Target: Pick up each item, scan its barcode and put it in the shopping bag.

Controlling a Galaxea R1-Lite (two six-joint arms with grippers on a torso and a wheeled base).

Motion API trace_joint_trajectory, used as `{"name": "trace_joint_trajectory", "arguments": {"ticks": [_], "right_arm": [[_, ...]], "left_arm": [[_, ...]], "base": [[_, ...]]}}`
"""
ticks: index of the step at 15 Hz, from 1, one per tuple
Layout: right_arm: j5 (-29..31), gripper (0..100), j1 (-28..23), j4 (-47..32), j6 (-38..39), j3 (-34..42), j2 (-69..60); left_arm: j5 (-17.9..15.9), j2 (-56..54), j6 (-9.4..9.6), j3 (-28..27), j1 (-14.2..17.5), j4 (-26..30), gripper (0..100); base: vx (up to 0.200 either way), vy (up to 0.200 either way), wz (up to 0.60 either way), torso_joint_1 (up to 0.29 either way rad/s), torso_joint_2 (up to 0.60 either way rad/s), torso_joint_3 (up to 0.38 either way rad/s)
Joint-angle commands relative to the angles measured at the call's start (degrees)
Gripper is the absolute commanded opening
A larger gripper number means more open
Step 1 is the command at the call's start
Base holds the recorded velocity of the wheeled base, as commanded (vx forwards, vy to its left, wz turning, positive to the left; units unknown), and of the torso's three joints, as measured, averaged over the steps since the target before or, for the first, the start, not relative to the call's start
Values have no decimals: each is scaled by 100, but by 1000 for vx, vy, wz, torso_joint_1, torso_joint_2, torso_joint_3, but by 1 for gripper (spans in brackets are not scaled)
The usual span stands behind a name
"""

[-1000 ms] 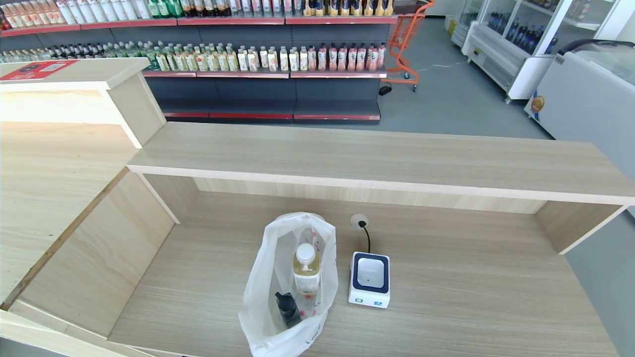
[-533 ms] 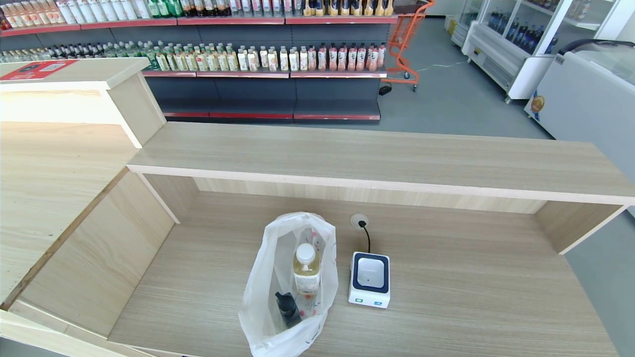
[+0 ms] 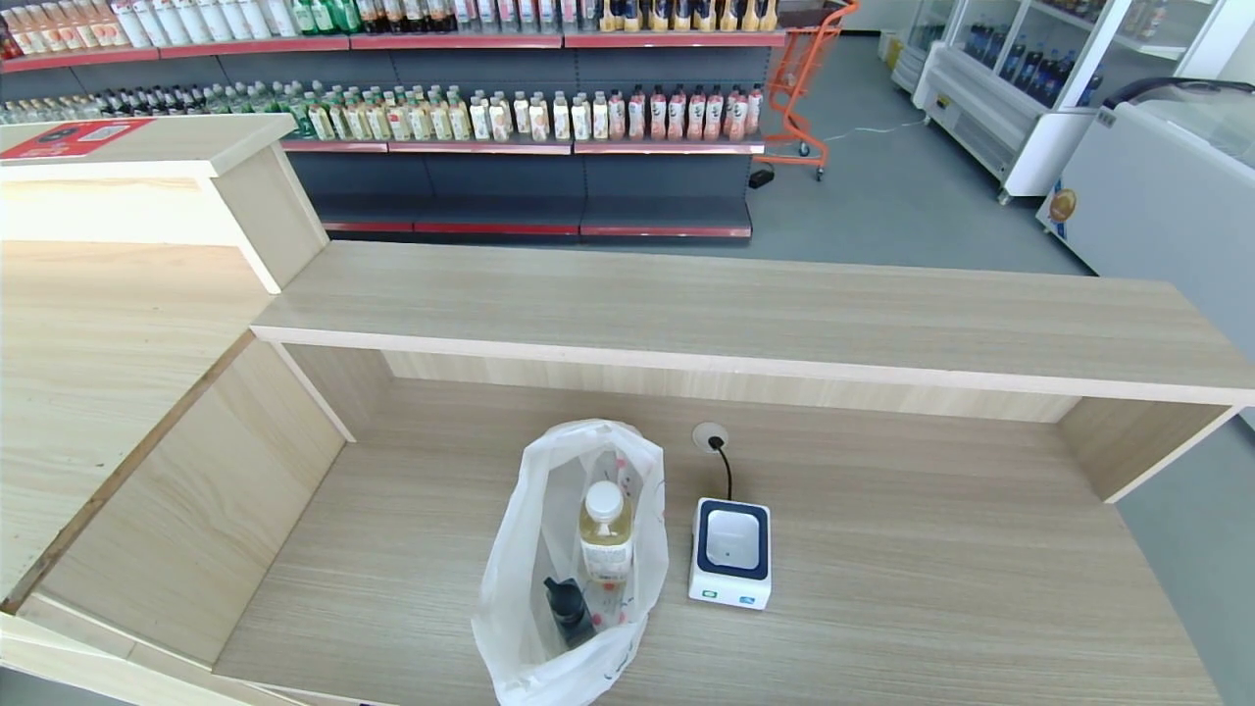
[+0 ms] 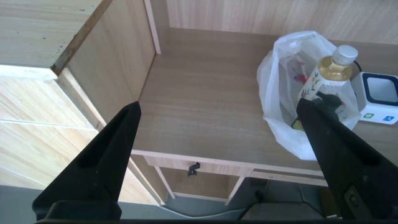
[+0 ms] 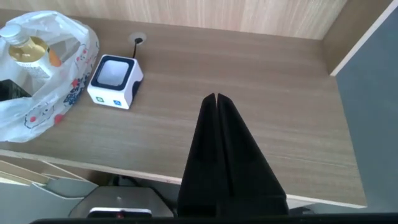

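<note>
Head view: the bag (image 3: 518, 549) stands on the counter (image 3: 931, 588), holding a bottle (image 3: 605, 534) and a dark item (image 3: 569, 608), just beside the scanner (image 3: 730, 551). Left hand (image 4: 219, 107) is spread wide, empty. Right hand (image 5: 216, 97) is closed, empty. Packing appears complete. Keep both hands clear of the bag to avoid tipping it.

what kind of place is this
Most likely a small supermarket's checkout: shelves of bottled drinks stand behind, a scanner sits on the wooden counter, and a bag with drinks stands beside it.
</note>
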State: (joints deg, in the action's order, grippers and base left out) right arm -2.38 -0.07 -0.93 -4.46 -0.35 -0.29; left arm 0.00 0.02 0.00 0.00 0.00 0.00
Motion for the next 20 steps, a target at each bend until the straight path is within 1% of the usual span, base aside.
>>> {"name": "trace_joint_trajectory", "arguments": {"ticks": [1,2,4,6,20], "right_arm": [[-8,0,-1,-4,-2,0,29],[-8,0,-1,-4,-2,0,29],[0,0,-1,-4,-11,0,29],[0,0,-1,-4,-2,0,29],[0,0,-1,-4,-11,0,29]], "left_arm": [[0,-2,-9,0,0,0,100],[0,-2,-9,0,0,0,100],[0,6,26,0,0,0,100],[0,-2,18,0,0,0,100],[0,-2,9,0,0,0,100]], "base": [[0,0,0,0,0,0],[0,0,0,0,0,0],[0,-200,0,-2,0,2],[0,-200,0,2,0,0],[0,0,0,0,0,0]]}}
